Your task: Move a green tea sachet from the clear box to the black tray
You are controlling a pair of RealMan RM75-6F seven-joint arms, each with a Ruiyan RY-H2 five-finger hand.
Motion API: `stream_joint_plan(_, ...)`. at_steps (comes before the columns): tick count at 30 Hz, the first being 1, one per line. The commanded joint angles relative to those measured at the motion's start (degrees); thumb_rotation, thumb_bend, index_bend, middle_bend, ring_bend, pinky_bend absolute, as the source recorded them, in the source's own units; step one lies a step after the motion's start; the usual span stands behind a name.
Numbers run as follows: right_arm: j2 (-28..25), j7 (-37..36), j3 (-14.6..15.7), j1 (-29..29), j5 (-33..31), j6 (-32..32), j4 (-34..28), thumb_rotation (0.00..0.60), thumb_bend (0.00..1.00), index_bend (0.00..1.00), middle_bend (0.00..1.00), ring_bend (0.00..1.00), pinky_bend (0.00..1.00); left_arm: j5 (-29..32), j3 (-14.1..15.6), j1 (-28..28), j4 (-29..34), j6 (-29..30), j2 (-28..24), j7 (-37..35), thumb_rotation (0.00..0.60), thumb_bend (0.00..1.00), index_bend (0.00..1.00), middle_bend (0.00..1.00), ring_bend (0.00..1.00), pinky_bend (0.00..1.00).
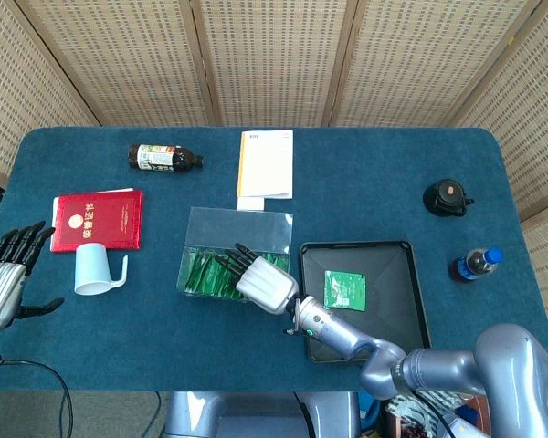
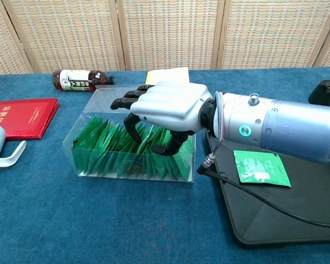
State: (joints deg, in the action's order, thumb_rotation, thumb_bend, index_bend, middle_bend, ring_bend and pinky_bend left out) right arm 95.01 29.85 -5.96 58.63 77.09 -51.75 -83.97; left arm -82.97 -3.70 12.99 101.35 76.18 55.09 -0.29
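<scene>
Pick step: right hand (image 2: 168,104) hovered over clear box (image 2: 93,159), fingers curled but pinching nothing; next needed a sachet (image 2: 107,144) pinched.

The clear box (image 2: 99,140) sits mid-bench, an open-topped transparent rectangle packed with green tea sachets (image 2: 107,144) standing on edge in a leaning row. Just beside it on the right lies the black tray (image 1: 397,301), shallow and rectangular. One green sachet (image 2: 261,168) rests flat inside that tray, its pale printed label facing up, apart from the tray walls.
</scene>
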Motion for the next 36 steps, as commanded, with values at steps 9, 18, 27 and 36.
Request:
stream_joint_plan(9,0.7,0.0,-0.7,-0.3,0.5,0.3,1.1,0.600,0.55,0.48,0.11,0.00,0.14,0.0,0.0,0.0,-0.1,0.0,-0.2,-0.6,0.600,0.02,0.00,0.00,0.00,0.00)
stream_joint_plan(18,1.2,0.3,-1.1,-0.7,0.7,0.2,1.6,0.600,0.55,0.48,0.11,0.00,0.14,-0.1,0.0,-0.1,-0.1,0.2,-0.3,-0.8,0.600,0.02,0.00,0.00,0.00,0.00)
stream_joint_plan(27,2.0,-0.1,-1.3,-1.3,2.0,-1.2,2.5,0.600,0.55,0.50,0.13,0.00,0.16,0.0,0.0,0.0,-0.2,0.0,-0.4,-1.1,0.600,0.02,0.00,0.00,0.00,0.00)
stream_joint_plan(36,2.2,-0.9,-1.2,-1.9,3.0,-1.6,3.1,0.600,0.55,0.52,0.13,0.00,0.16,0.0,0.0,0.0,-0.1,0.0,-0.4,-0.9,0.600,0.02,0.00,0.00,0.00,0.00)
